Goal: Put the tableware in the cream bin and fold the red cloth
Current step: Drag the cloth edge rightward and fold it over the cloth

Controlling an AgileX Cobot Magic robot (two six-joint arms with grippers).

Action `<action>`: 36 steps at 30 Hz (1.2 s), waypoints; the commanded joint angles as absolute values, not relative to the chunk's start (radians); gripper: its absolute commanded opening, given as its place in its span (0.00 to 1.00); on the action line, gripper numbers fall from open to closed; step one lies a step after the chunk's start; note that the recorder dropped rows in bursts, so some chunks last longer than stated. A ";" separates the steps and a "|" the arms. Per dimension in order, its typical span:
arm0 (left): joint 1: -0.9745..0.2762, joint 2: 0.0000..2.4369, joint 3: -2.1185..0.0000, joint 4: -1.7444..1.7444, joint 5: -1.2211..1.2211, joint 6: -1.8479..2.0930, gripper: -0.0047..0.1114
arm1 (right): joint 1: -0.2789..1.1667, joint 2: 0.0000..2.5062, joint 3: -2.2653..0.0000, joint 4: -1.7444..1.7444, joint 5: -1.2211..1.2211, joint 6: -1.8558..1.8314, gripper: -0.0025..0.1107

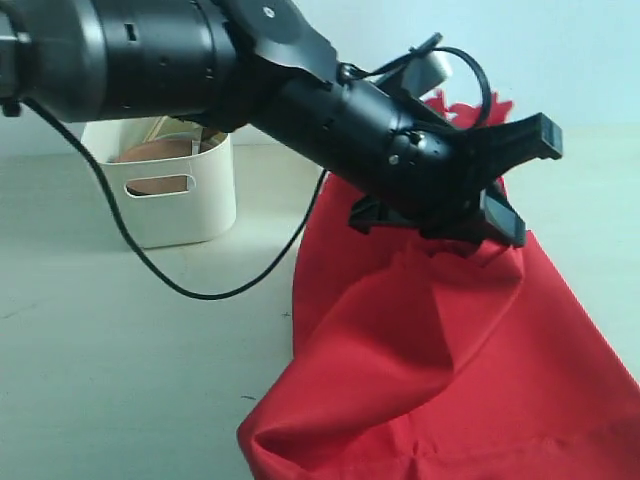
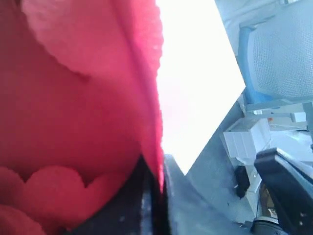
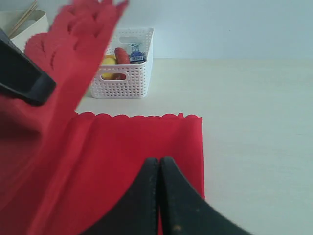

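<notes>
Pale tabletop [image 1: 100, 350]. Large red cloth [image 1: 430, 350] lies partly flat on it, one scalloped edge raised, pinched tight in left gripper [image 2: 159, 178]. Right gripper [image 3: 159, 164] fingers pressed together, high over flat cloth part. Cream bin [image 1: 190, 210] stands left of cloth; white lattice basket [image 3: 127, 88] beyond cloth's edge.

Left arm [image 1: 330, 110] stretched across, left pincer [image 2: 155, 196] pinched on red cloth [image 2: 73, 112], right pincer [image 3: 159, 169] closed

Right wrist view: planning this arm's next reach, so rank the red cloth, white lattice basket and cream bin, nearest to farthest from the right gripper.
1. red cloth, spread directly beneath the right gripper.
2. white lattice basket, on the table past the cloth's scalloped edge.
3. cream bin, off to the side behind the raised cloth; likely farthest.
</notes>
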State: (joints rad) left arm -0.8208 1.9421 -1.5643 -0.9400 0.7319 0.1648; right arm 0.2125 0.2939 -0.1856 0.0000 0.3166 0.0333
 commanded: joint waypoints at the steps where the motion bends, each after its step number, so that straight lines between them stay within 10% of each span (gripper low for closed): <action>1: -0.864 2.029 -1.659 -0.961 0.717 0.156 0.04 | 0.209 0.288 -0.185 0.000 0.312 0.032 0.02; 17: -0.969 2.315 -1.815 -0.969 0.547 0.156 0.06 | 0.209 0.288 -0.185 0.000 0.312 0.032 0.02; 27: -0.984 2.327 -1.837 -0.983 0.543 0.160 0.66 | 0.209 0.288 -0.185 0.000 0.312 0.032 0.02; 36: -0.984 2.206 -1.837 -0.839 0.603 0.203 0.71 | 0.209 0.288 -0.185 0.000 0.312 0.032 0.02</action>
